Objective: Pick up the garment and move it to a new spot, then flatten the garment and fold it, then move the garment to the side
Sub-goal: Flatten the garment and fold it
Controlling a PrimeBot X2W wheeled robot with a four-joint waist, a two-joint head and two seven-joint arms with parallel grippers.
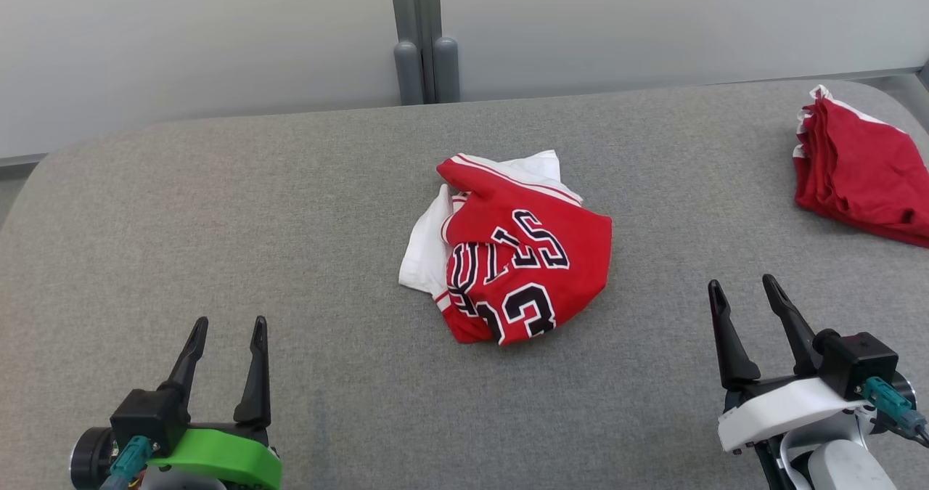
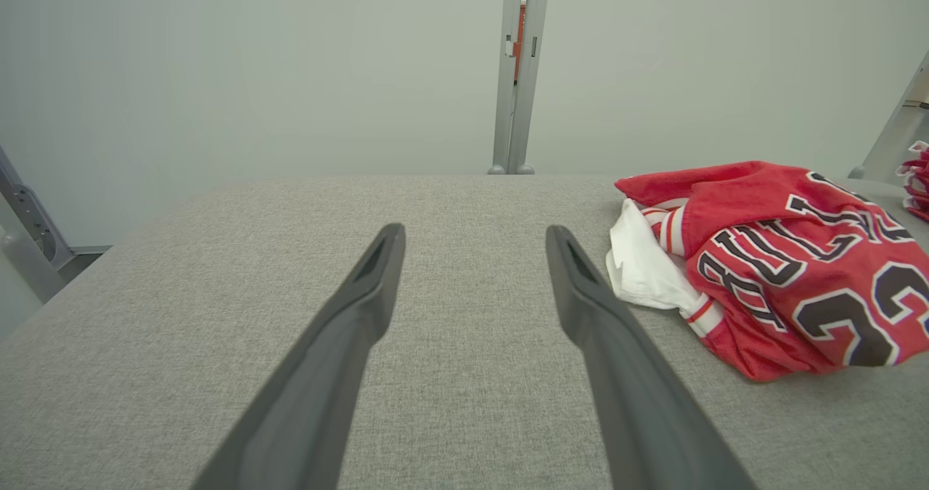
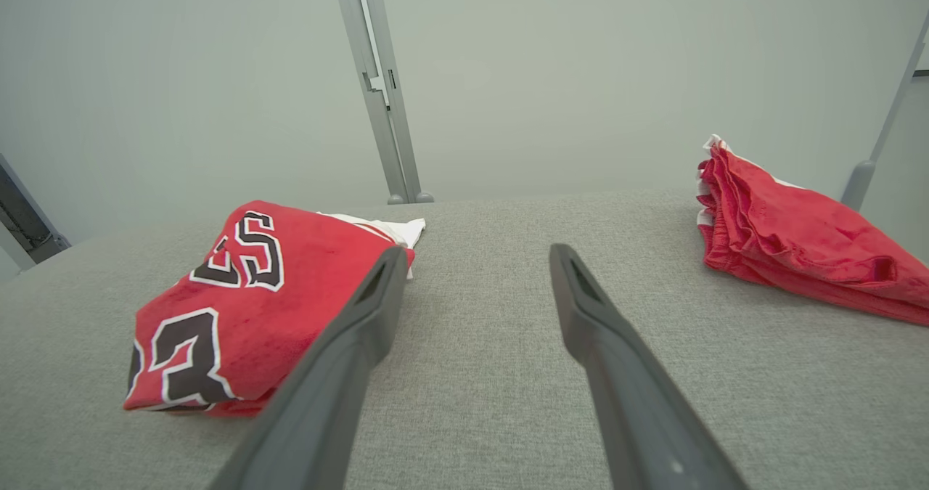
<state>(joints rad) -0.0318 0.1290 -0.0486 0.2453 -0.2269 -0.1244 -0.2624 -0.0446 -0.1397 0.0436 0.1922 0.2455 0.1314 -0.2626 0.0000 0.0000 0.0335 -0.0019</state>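
We see the crumpled red-and-white jersey (image 1: 515, 250) at the centre of the grey woven table (image 1: 290, 221). Our left gripper (image 1: 229, 323) and right gripper (image 1: 742, 282) stand spread apart, empty. Folded red cloth (image 1: 864, 174) lies far right.

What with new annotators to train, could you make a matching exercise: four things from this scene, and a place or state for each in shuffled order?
Things:
1. jersey
2. red pile
3. left pincer
4. right pincer

Places and states:
A. open, lower right of the head view
B. crumpled, in the middle of the grey surface
C. open, lower left of the head view
D. folded, at the surface's far right edge

Pairs: 1-B, 2-D, 3-C, 4-A.
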